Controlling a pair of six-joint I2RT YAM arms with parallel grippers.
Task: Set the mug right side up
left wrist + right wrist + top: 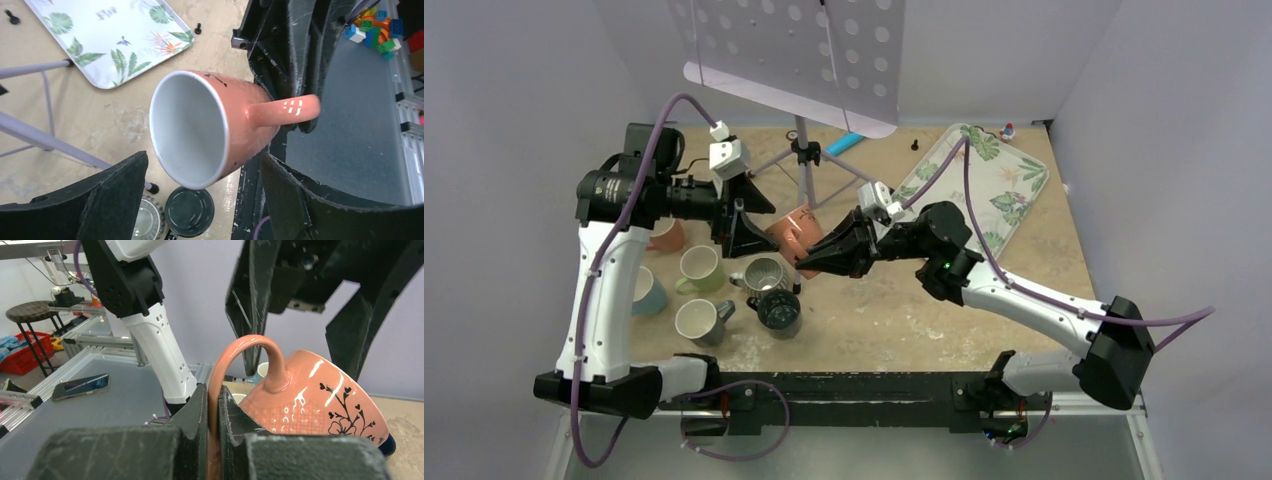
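A salmon-pink mug (789,232) with a black flower print hangs in the air on its side, white inside turned toward my left gripper. My right gripper (819,258) is shut on its handle (240,347); the handle loop runs down between the two pads (200,405). The mug body (310,395) tilts away to the right in that view. My left gripper (742,225) is open, its jaws standing wide on either side of the mug's rim (187,130) without touching it. The handle (290,109) points away from the left gripper (202,160).
Several upright mugs stand on the table under and left of the grippers: green (699,266), grey (702,320), dark (778,310), clear fluted (764,275). A music stand (804,160) rises behind. A leaf-print tray (999,185) lies at the back right.
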